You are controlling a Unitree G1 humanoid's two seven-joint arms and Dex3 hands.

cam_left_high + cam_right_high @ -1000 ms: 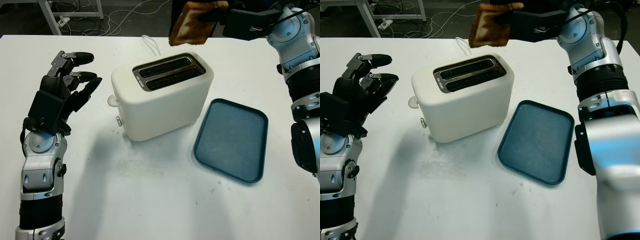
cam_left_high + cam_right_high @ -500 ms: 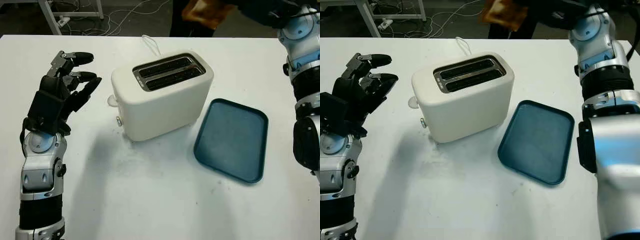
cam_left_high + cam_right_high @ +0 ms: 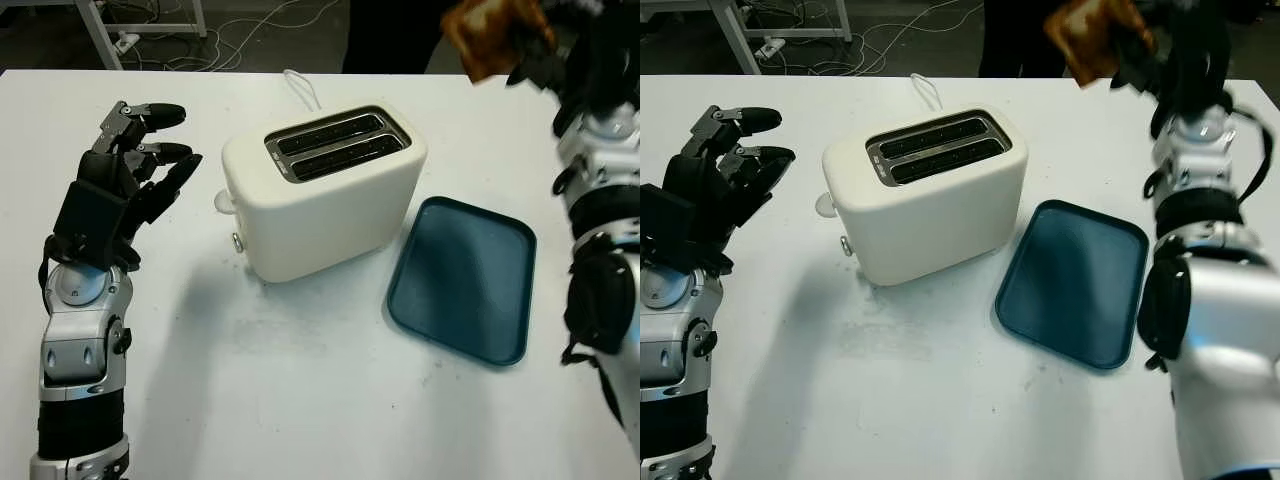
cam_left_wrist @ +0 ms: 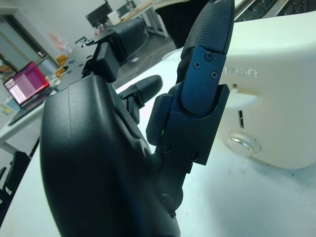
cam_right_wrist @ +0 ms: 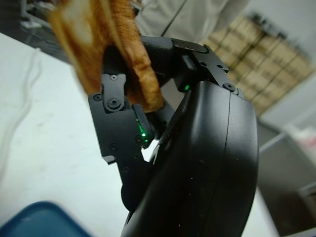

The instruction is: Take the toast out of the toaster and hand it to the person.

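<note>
Browned and crusty, the slice of toast (image 3: 487,35) is hanging high above the far right corner of the white table (image 3: 300,380), well clear of the toaster (image 3: 325,190). The right hand (image 3: 545,45) is clamping it: in the right wrist view its black fingers (image 5: 118,106) are pressing against the lower part of the slice, whose toasted face is standing up out of the hand. The slice looks tilted, though its outline is smeared, so the exact angle is hard to judge.

The cream two-slot toaster is sitting near the middle of the table, both slots showing dark, with its white cord (image 3: 300,88) trailing off toward the far edge. Just beside it on the right, a dark teal tray (image 3: 465,280) is lying flat, close to the toaster's corner but apart from it.

The left hand (image 3: 125,180) is hovering over the table to the left of the toaster, holding nothing, its fingers extended and slightly bent, pointing toward the toaster's side without touching it.

Beyond the table's far edge, a person in a pale jacket and dark trousers (image 3: 385,35) is standing.
</note>
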